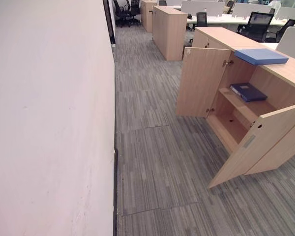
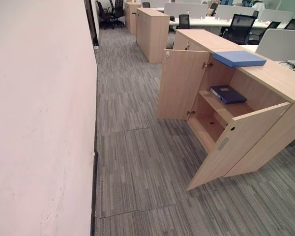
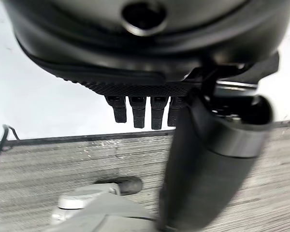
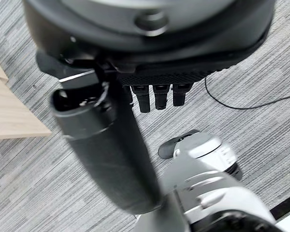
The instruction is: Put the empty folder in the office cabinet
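The wooden office cabinet (image 1: 285,73) stands at the right with both doors swung open. On its top lies a light blue folder (image 1: 260,56), flat. A dark blue folder (image 1: 248,92) rests on the middle shelf inside; the shelf below it looks bare. In the left wrist view my left hand (image 3: 137,108) hangs over the carpet beside the wall, fingers straight and holding nothing. My right hand (image 4: 154,96) hangs over the carpet too, fingers straight and empty, with a wooden cabinet corner (image 4: 9,116) beside it.
A white wall (image 1: 49,123) runs along the whole left side. Grey carpet (image 1: 152,147) forms an aisle between wall and cabinet. The near door (image 1: 258,145) and far door (image 1: 201,81) jut into the aisle. More cabinets (image 1: 168,32), desks and office chairs (image 1: 258,24) stand farther back.
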